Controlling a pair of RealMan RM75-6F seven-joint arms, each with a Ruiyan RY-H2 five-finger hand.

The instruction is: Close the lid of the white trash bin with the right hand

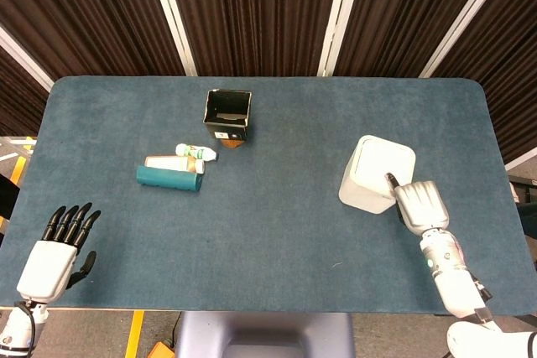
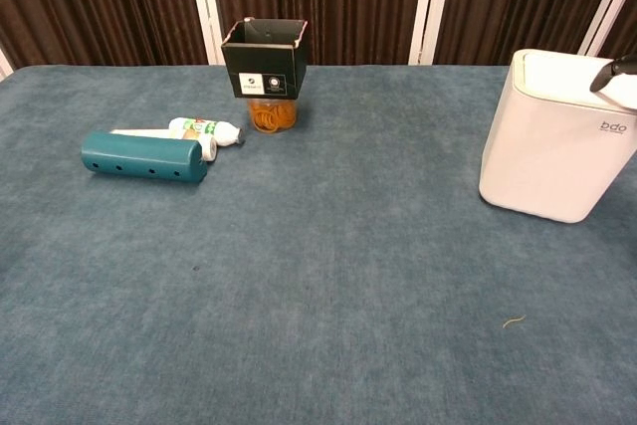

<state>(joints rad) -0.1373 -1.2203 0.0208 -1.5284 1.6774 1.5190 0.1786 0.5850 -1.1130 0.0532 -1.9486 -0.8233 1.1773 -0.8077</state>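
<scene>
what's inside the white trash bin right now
Nothing inside can be seen: the lid lies flat and shut over the bin. On top, only a fingertip of the right hand touches the lid's near edge.

Head view: high, steep down on whole table (image 1: 277,207). Chest view: low, near, level across. Both share table.
</scene>
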